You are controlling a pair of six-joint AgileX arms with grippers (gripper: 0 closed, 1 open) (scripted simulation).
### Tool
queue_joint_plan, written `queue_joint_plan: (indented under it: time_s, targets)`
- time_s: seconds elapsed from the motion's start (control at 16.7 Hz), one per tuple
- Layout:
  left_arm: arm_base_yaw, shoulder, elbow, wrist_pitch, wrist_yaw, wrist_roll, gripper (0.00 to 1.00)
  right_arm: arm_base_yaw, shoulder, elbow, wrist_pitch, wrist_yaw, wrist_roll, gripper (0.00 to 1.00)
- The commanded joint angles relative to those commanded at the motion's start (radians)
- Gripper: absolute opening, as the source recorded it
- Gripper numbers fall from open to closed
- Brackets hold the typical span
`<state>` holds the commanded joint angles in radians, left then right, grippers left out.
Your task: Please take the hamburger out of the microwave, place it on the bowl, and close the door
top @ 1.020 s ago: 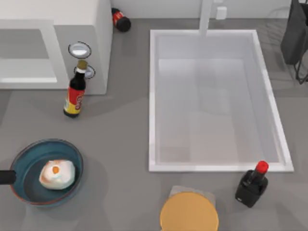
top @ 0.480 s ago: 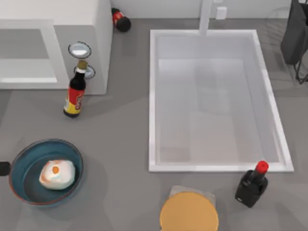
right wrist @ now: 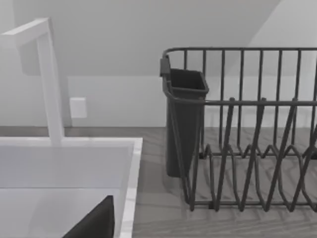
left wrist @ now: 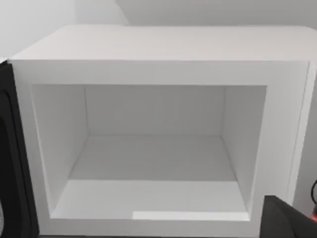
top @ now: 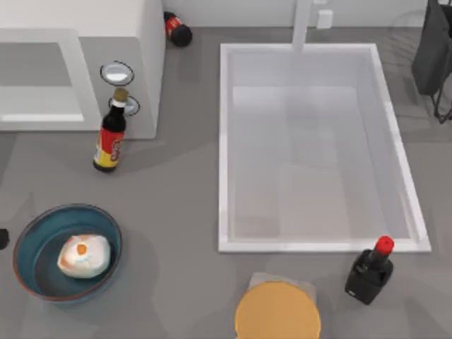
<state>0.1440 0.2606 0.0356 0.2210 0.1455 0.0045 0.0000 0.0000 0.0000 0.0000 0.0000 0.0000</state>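
**A:** near end first; the small whitish hamburger with orange-brown edges (top: 83, 255) sits inside the wide teal-blue bowl with the reddish rim (top: 27, 236), left front of the grey table (top: 176, 212); I'd call that step done.

**B:** left end effector (top: 2, 238)?

**A:** a dark sliver at the top view's left edge, just beside the bowl rim; can't tell whether it's apart or together; it holds nothing I can see.

**B:** risks?

**A:** first, a low sweep from there towards the microwave could clip the rim and tip the hamburger out; second, the dark sauce bottle with the red-yellow label (top: 109, 138) stands upright right in front of the dial panel of the big white boxy microwave (top: 134, 28); a closing door, or the arm pushing it, could knock the bottle over.

**B:** cavity?

**A:** empty in the left wrist view, front wide open; the dark panel at the cavity's side reads as the swung-out door (left wrist: 10, 148); handle not visible, so the contact point is a guess; a glancing push may slip off or leave it ajar.

**B:** right arm?

**A:** parked; right end effector (right wrist: 94, 223) faces the white sink basin (right wrist: 64, 163) and the dark wire dish rack (right wrist: 247, 129); can't tell its state.
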Motion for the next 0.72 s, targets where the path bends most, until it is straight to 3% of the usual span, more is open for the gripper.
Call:
queue_joint_plan:
  time_s: [0.36, 0.72]
  targets:
    - [-0.106, 0.075, 0.058, 0.017, -0.106, 0.001, 0.0, 0.0, 0.0, 0.0, 0.0, 0.0, 0.0, 1.0]
    - [-0.123, 0.09, 0.064, 0.026, -0.123, 0.0, 0.0, 0.0, 0.0, 0.0, 0.0, 0.0, 0.0, 1.0]
